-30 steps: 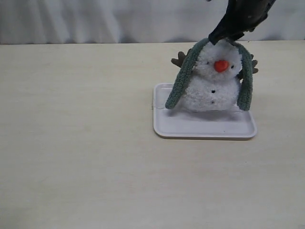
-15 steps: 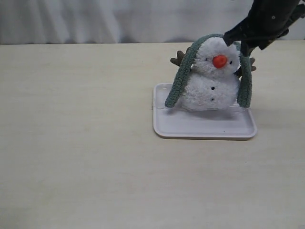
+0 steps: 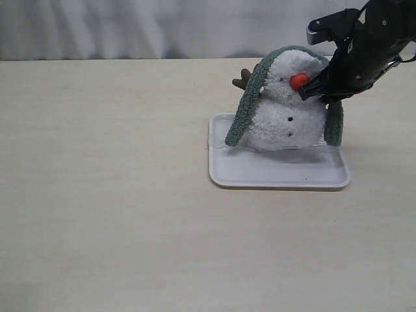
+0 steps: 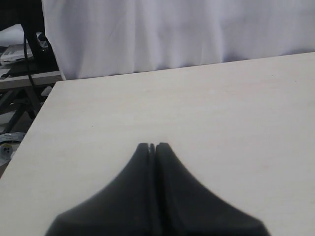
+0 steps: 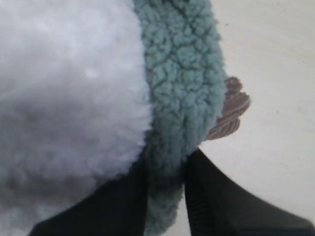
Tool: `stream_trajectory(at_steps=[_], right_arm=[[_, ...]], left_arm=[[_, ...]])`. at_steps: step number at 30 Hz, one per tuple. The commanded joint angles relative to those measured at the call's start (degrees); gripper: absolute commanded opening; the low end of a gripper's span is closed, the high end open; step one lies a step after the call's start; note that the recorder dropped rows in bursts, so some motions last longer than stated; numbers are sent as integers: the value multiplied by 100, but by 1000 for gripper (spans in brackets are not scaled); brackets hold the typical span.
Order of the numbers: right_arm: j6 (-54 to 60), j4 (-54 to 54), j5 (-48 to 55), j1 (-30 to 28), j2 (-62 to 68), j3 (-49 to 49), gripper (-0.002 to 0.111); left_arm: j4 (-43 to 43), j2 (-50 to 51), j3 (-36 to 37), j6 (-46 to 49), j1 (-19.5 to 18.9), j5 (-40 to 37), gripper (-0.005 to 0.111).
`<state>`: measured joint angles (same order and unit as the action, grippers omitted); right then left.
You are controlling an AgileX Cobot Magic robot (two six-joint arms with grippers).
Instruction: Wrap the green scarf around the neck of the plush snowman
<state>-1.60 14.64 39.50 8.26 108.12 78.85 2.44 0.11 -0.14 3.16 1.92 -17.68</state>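
Observation:
The plush snowman (image 3: 286,120) sits on a white tray (image 3: 279,175), leaning a little to the left. The green scarf (image 3: 247,110) is draped over the top of its head, with one end hanging down each side to the tray. My right gripper (image 3: 320,91) is at the snowman's right side beside the orange nose, shut on the scarf's right strand. In the right wrist view the scarf (image 5: 182,83) runs down between the two black fingers (image 5: 216,196), pressed against the white plush (image 5: 64,98). The neck is hidden. My left gripper (image 4: 152,146) is shut with nothing in it, over bare table.
A brown twig arm (image 3: 243,78) sticks out at the snowman's left, and the other twig arm (image 5: 231,110) shows behind the scarf. The tray's front part lies bare. A white curtain (image 3: 162,26) backs the far table edge.
My right gripper came down from above the snowman's head to its right side and took hold of the scarf's right strand. The snowman's head tipped slightly to the left.

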Motion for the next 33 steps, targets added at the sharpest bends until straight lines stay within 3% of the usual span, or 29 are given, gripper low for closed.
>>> stream_trajectory(at_steps=[1, 7, 14, 21, 33], right_arm=[[-125, 318, -84, -28, -2, -97, 4], [199, -131, 244, -15, -57, -58, 4], [1143, -1311, 1720, -15, -57, 323, 4], [1056, -1652, 1441, -15, 164, 141, 4], [1448, -1802, 1879, -26, 433, 427, 5]], left_arm=[[-4, -11, 14, -25, -25, 25, 0], [-4, -11, 14, -25, -25, 25, 0], [-4, -11, 14, -25, -25, 25, 0], [-4, -11, 14, -25, -25, 25, 0], [-4, -11, 14, -25, -25, 25, 0]])
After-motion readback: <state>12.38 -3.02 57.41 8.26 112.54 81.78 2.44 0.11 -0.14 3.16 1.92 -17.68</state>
